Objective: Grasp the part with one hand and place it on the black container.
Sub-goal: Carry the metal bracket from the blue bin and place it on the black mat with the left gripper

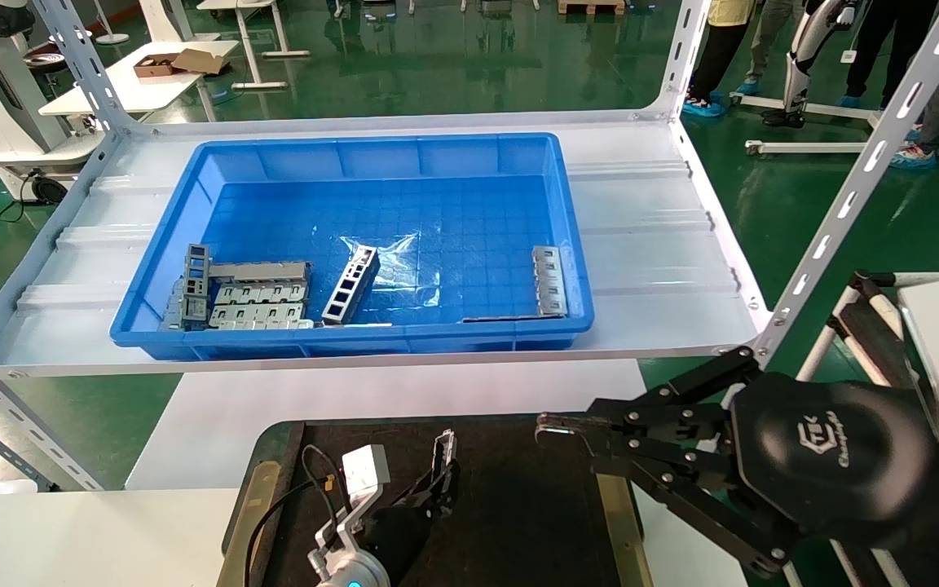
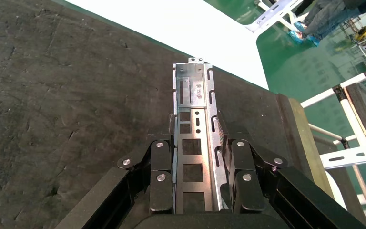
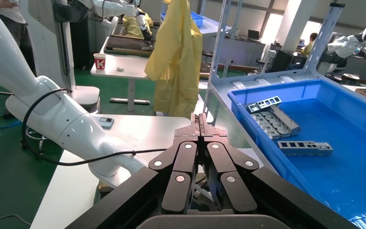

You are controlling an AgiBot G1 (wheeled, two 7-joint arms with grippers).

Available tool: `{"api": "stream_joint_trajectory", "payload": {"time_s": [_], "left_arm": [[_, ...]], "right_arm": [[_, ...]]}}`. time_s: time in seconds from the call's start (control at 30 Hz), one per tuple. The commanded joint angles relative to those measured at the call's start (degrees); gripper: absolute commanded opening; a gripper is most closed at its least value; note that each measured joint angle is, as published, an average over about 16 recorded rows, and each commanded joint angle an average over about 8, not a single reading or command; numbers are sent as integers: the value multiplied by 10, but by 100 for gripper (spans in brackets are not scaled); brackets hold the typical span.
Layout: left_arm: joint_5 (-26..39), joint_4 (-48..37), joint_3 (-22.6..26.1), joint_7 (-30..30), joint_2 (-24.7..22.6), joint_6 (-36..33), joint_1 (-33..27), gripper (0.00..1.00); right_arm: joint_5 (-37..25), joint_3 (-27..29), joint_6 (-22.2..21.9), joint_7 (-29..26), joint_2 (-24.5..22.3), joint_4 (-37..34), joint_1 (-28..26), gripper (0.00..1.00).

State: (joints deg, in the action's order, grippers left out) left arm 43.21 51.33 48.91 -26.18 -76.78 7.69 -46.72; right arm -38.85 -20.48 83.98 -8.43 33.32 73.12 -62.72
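Observation:
My left gripper [image 1: 442, 471] is shut on the part [image 1: 443, 447], a narrow grey metal trough with small cut-outs. It holds the part low over the black container [image 1: 518, 505], near its middle. In the left wrist view the part [image 2: 194, 102] runs out between the two fingers [image 2: 161, 160], with the container's dark textured floor [image 2: 52, 95] right under it. I cannot tell whether the part touches the floor. My right gripper [image 1: 547, 425] is shut and empty, hovering over the container's right side; its closed tips show in the right wrist view [image 3: 200, 119].
A large blue bin [image 1: 372, 147] stands on the white shelf behind the container. It holds a ladder-like strip [image 1: 351, 285], slotted plates [image 1: 262, 303] and another grey piece [image 1: 549, 281]. Slanted shelf posts [image 1: 844, 196] rise at the right. Brass strips [image 1: 245, 509] edge the container.

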Motion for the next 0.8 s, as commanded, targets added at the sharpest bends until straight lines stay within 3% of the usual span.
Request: {"api": "stream_joint_trajectory", "payload": {"time_s": [0.03, 0.2, 0.27, 0.47, 0.53, 0.8], "left_arm": [[1, -2, -1, -2, -1, 1, 1, 0], [4, -10, 0, -11, -4, 2, 2, 0], [4, -13, 1, -15, -5, 2, 3, 4], [6, -17, 5, -30, -6, 5, 5, 79], [7, -17, 7, -34, -6, 6, 6, 100], [14, -16, 12, -52, -5, 7, 5, 100]], "right_arm": [[0, 0, 0, 0, 0, 0, 0, 0], [0, 0, 0, 0, 0, 0, 0, 3], [0, 0, 0, 0, 0, 0, 0, 25], [0, 0, 0, 0, 0, 0, 0, 97], [0, 0, 0, 0, 0, 0, 0, 100], [0, 0, 0, 0, 0, 0, 0, 100]]}}
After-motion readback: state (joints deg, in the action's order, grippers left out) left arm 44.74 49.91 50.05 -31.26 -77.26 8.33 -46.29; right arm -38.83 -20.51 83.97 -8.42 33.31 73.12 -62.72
